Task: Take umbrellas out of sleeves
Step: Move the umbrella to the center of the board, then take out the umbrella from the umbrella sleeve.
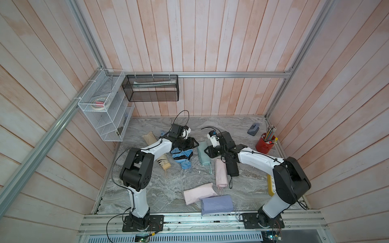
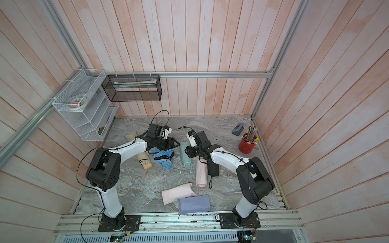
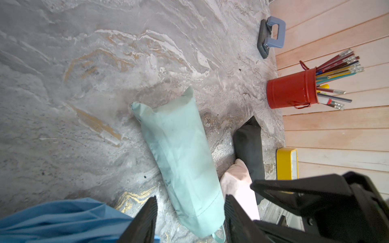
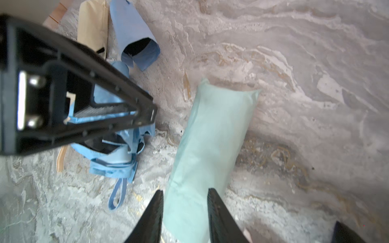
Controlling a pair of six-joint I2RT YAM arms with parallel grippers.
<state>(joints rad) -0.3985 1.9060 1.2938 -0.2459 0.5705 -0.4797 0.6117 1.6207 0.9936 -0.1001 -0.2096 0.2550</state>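
The bulging mint-green smooth fabric sleeve [image 1: 203, 156] is lying between both grippers. Left gripper [image 3: 191, 197] is hovering at it, jaws half open. Right gripper [image 4: 185, 190] is hovering above it, jaws apart. A pleated light-blue umbrella [image 1: 181, 156] is lying bare just beside the sleeve.

I'm driving a left arm [image 1: 137, 199] and a right arm [image 1: 252, 157] that are showing white shells, black joints, thin black cables [image 1: 112, 171] and black screwed base plates [image 1: 156, 221].
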